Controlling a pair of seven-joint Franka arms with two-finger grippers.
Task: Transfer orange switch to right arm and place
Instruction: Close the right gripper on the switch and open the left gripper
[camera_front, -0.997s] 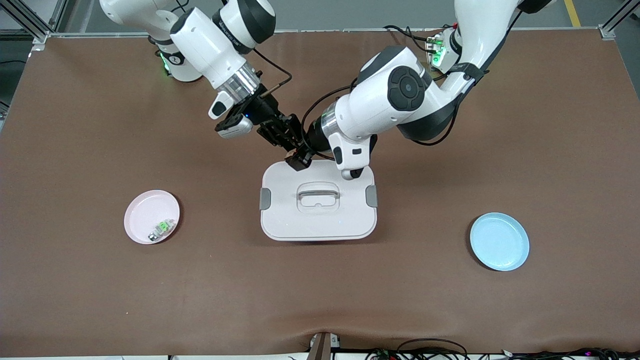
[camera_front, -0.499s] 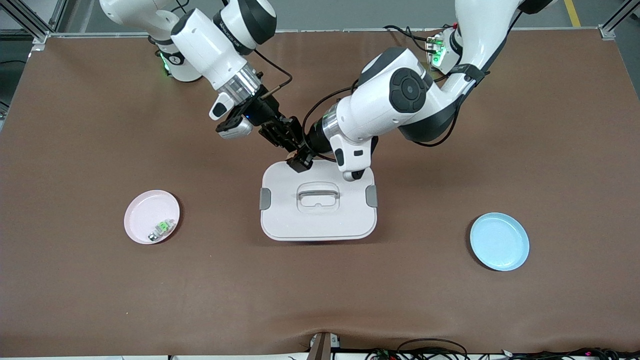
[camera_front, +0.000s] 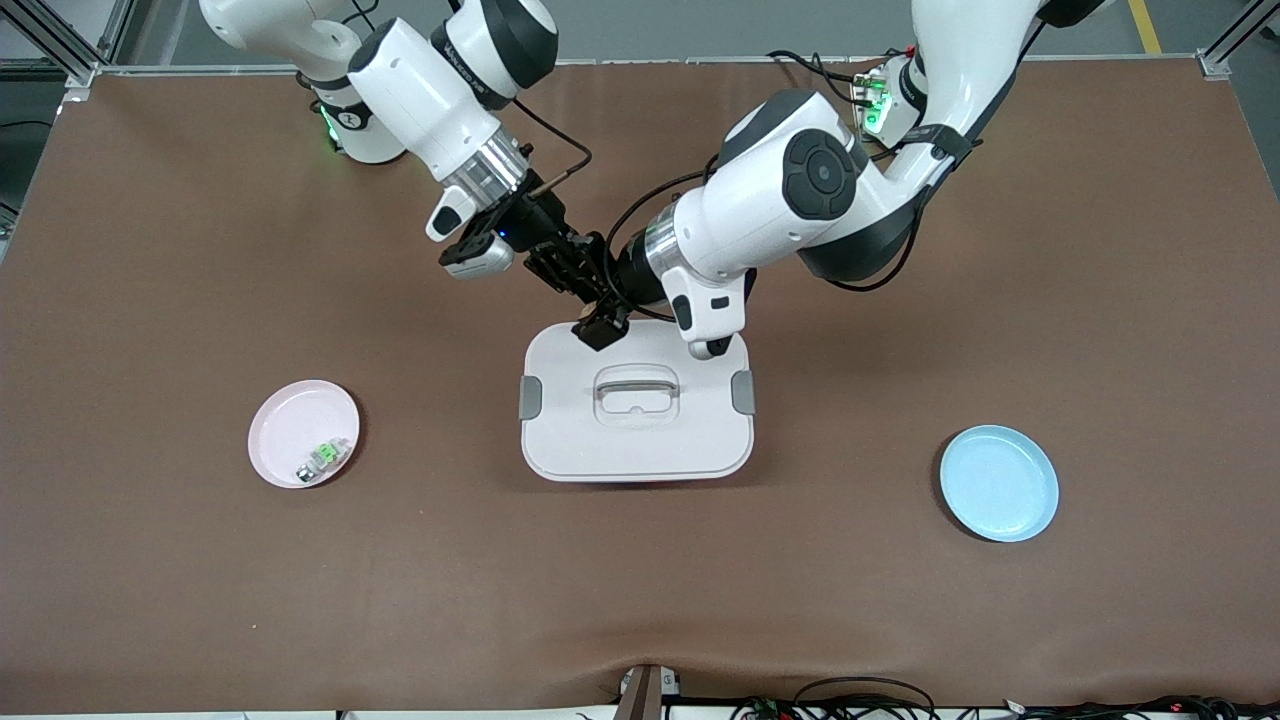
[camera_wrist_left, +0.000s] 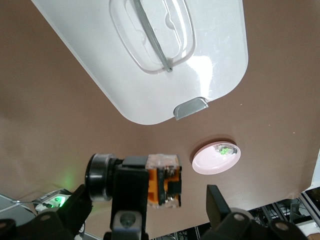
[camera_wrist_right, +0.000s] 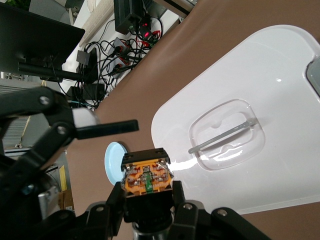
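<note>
No text, number or brand can be read anywhere. At about eleven o'clock in the front view, a short line of pale lettering (camera_front: 462, 47) runs along the black joint band of the right arm (camera_front: 420, 85), too small to make out. Just below it, toward ten o'clock, a small dark mark (camera_front: 347, 118) sits on that arm's white base beside a green light; whether it is a digit or a symbol cannot be told. The amber face of the orange switch (camera_wrist_right: 148, 181), seen close in the right wrist view, carries only metal contacts and no legible print.
</note>
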